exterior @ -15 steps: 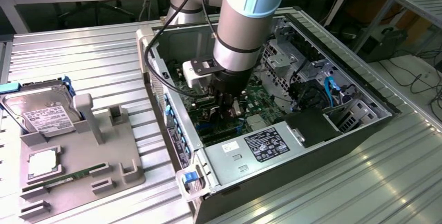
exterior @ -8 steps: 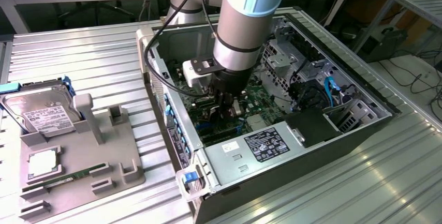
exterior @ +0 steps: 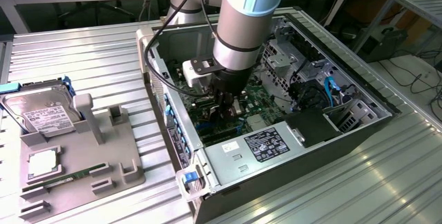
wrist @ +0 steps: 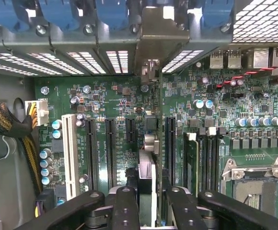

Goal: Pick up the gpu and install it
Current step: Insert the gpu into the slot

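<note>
- On the exterior view's left, you had a grey parts tray [exterior: 131, 169] on the ribbed metal bench [exterior: 76, 53]. It held a silver hard drive [exterior: 43, 111] standing in a blue frame, a pale square chip [exterior: 43, 163] and a narrow green RAM stick [exterior: 72, 176]. No expansion card sat there, so the pick-up looked done.
- In the middle, the open computer case [exterior: 359, 131] lay on its side, and your arm reached down into it, with the claw [exterior: 231, 109] low over the green motherboard [exterior: 266, 102].
- From the wrist view, the claw [wrist: 147, 203] was clenched on the gpu [wrist: 147, 175], which was seen edge-on as a thin upright card between the black fingers [wrist: 125, 211].
- The card's pale end bracket [wrist: 162, 36] stood against the row of rear slot openings, in line with the black expansion slots [wrist: 110, 153].
- Whether the card's edge was fully seated could not be told; with the claw gripping it, I judged the install close but unfinished.
- On the wrist view's right, an empty processor socket [wrist: 259, 189] sat apart from the work.
</note>
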